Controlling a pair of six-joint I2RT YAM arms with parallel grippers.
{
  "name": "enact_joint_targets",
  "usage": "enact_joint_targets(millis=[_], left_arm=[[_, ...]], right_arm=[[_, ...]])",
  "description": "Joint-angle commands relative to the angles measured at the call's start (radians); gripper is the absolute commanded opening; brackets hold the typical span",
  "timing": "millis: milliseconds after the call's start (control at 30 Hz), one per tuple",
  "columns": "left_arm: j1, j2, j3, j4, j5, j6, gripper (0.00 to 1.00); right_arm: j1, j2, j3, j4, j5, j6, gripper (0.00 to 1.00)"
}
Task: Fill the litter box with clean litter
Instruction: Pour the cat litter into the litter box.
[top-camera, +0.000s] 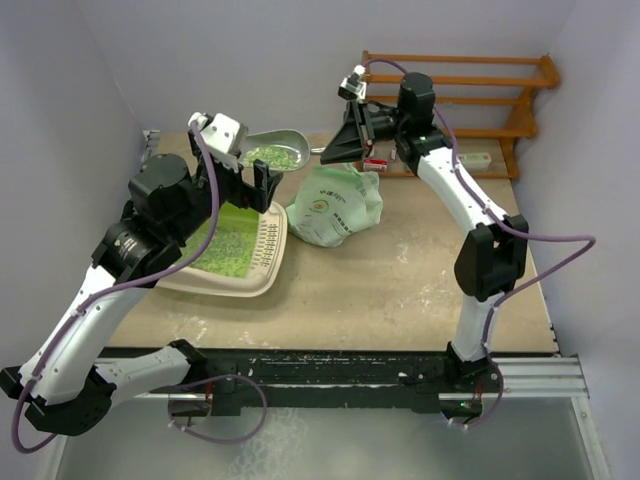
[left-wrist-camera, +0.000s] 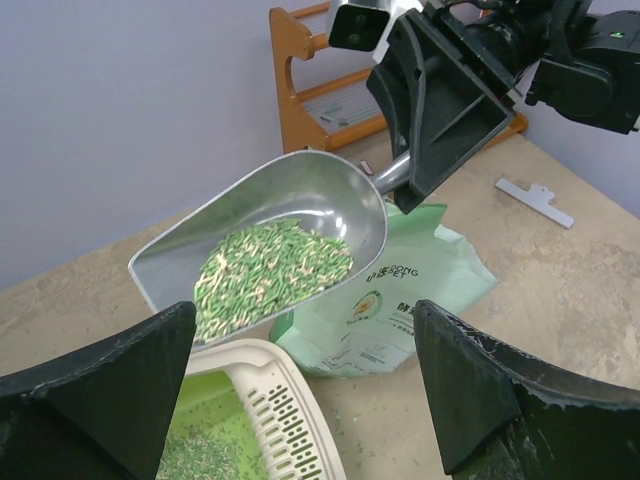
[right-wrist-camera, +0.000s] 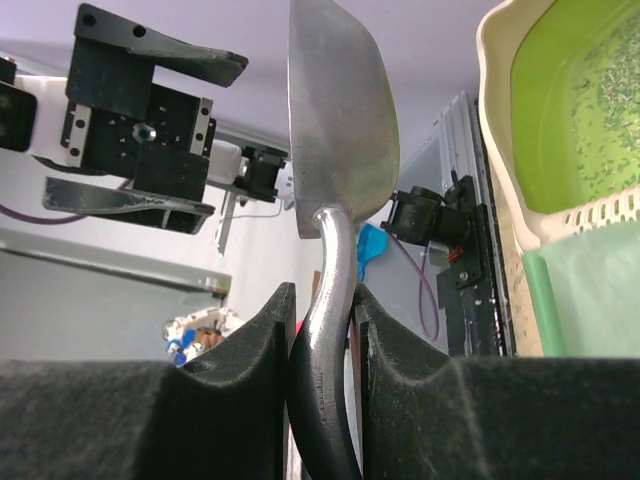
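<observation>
Right claw (right-wrist-camera: 323, 295): is pinching the handle of the metal scoop (left-wrist-camera: 300, 195), its fingers standing narrow around it.
Left claw (left-wrist-camera: 305, 308): is hanging wide apart and gripping nothing, above the grille end of the litter box (top-camera: 235, 290), facing the scoop's mouth.
Scoop: is being held up in the air with its bowl roughly level, near the box's far corner and beside the bag (top-camera: 335, 205).
Clean litter (left-wrist-camera: 270, 265): a heap is sitting in the scoop's bowl; a thin scattered layer is lying on the box's green floor.
Litter box: is sitting on the left side of the desk (top-camera: 400, 290), partly under the left arm.
Bag: light green and printed, is slumping just beside the grille end.
Wooden rack (top-camera: 480, 75): is standing at the desk's far right.
</observation>
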Motion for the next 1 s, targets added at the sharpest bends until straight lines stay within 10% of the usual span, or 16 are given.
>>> enact_joint_targets(millis=[0, 967], left_arm=[[0.000, -0.028, 0.018, 0.016, -0.018, 0.000, 0.86], [0.000, -0.121, -0.005, -0.038, -0.097, 0.005, 0.86]], right_arm=[[0.052, 0.011, 0.104, -0.053, 0.006, -0.106, 0.00], [0.224, 0.340, 0.648, -0.722, 0.230, -0.721, 0.00]])
